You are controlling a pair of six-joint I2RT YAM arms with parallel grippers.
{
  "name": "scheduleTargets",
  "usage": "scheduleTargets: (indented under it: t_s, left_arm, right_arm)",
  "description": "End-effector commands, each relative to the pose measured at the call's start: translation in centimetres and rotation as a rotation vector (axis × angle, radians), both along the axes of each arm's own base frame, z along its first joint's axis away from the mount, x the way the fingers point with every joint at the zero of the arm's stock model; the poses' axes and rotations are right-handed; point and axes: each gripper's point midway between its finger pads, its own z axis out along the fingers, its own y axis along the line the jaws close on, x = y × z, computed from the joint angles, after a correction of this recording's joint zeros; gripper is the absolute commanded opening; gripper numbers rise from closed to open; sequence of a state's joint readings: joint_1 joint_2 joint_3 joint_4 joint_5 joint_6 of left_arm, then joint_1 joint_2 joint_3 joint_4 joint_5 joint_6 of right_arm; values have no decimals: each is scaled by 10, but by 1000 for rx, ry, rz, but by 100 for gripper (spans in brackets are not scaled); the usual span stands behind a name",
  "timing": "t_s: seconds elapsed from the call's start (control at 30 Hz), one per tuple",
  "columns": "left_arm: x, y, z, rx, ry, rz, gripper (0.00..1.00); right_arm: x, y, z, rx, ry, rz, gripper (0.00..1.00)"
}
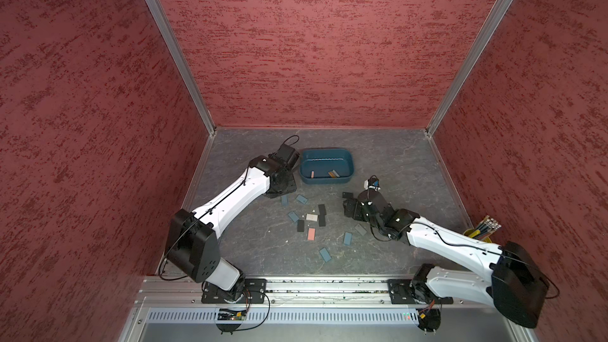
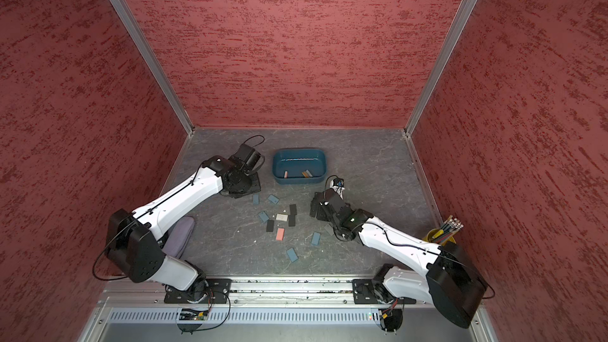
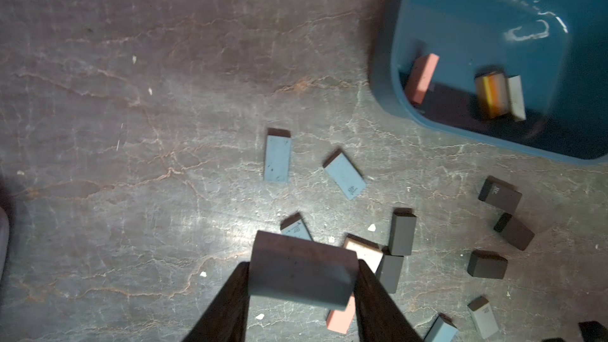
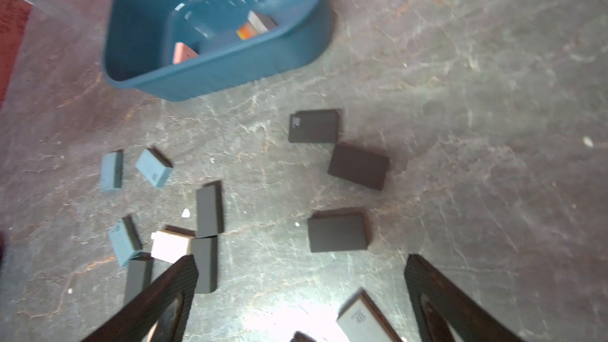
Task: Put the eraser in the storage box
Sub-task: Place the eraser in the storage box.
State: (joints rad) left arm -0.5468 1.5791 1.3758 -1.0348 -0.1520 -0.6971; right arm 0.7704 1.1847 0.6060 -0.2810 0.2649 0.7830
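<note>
Inside the left gripper [image 3: 303, 264] one eraser [image 3: 296, 281] was pinched; the right gripper [image 4: 301, 263] was spread wide, empty. A few were seen in the storage box [image 3: 383, 74] ahead; many loose erasers [image 3: 277, 159] were left.

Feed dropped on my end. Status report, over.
Left tool shut on grey eraser, short of storage box. Right tool open, empty. Nothing in the way.

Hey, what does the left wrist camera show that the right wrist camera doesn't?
Only the left wrist view shows the left gripper shut on a grey eraser. Only the right wrist view shows the right gripper, open with nothing between its fingers. Both show the storage box with a pink eraser inside, and loose blue erasers beside it.
</note>
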Motion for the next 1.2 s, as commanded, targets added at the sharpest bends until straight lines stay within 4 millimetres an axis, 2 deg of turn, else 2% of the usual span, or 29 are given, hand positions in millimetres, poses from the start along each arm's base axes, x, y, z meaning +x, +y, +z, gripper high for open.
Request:
scheduleTargets:
  t_s: [0.0,0.13,0.33,0.7,0.9,1.07,1.17]
  left_arm:
    - [11,-12,8,33,-1,-48,51]
    - [31,-34,15,21,-1,-88,51]
    - [64,-60,13,19,16,-128,51]
    - [109,-96,-29,4,83,-167,51]
    - [120,-108,-43,-2,102,-177,53]
    - [122,-111,-56,6,123,-180,55]
    - [122,-113,-58,-1,129,-188,59]
  right_arm:
    - [-6,-1,-4,34,15,-23,99]
    - [-12,-3,-15,32,45,-23,99]
    - [-22,-6,-27,23,87,-22,99]
    - [-37,-1,-29,38,114,17,99]
    - [-47,1,-33,14,132,29,99]
    - [-51,0,-36,-3,144,27,99]
    - [-53,-3,-39,-18,154,17,99]
